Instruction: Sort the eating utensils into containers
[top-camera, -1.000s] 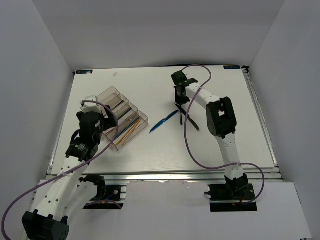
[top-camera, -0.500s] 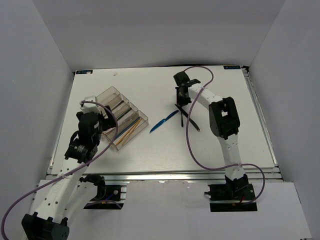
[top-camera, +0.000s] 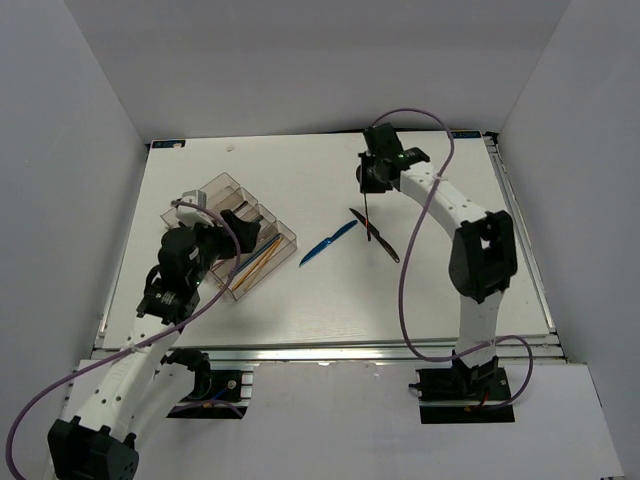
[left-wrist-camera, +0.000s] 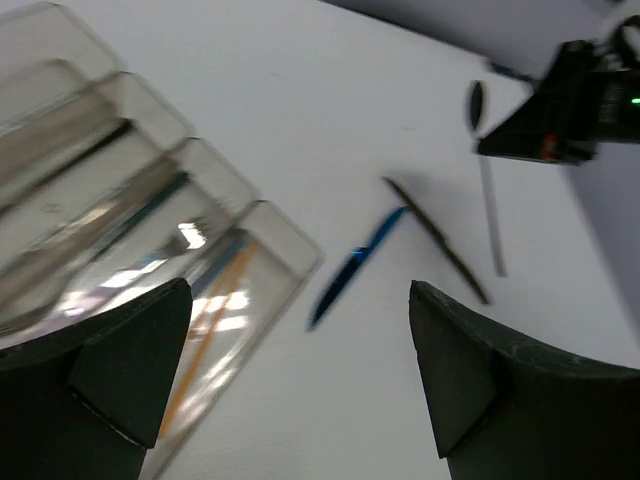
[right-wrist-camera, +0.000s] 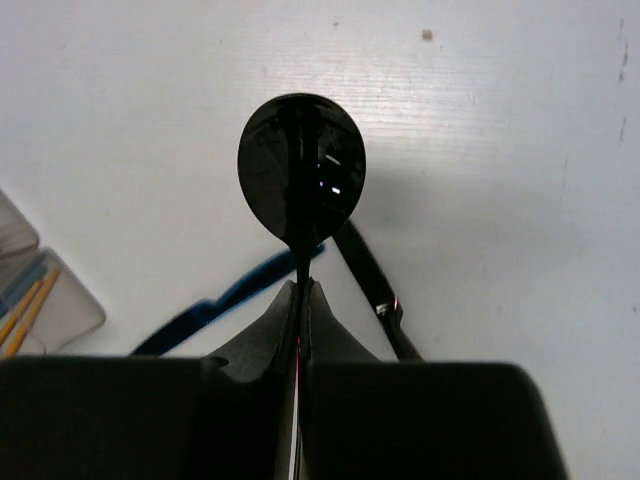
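Observation:
My right gripper (top-camera: 368, 182) is shut on a black spoon (right-wrist-camera: 300, 165) and holds it by the handle above the table, bowl pointing away from the jaws (right-wrist-camera: 302, 290). Under it lie a blue knife (top-camera: 328, 243) and another black utensil (top-camera: 376, 237); both also show in the right wrist view, the blue knife (right-wrist-camera: 235, 297) on the left and the black utensil (right-wrist-camera: 372, 285) on the right. The clear organiser tray (top-camera: 272, 222) sits at the left with orange sticks (top-camera: 258, 263) in its nearest compartment. My left gripper (top-camera: 243, 225) is open and empty over the tray, its fingers (left-wrist-camera: 125, 365) wide apart.
The left wrist view shows the tray's compartments (left-wrist-camera: 150, 190), the blue knife (left-wrist-camera: 358, 265) and the black utensil (left-wrist-camera: 437, 243) on bare white table. White walls surround the table on three sides.
My right gripper has risen and moved slightly back, lifting the black spoon off the table. My left gripper has shifted right over the tray.

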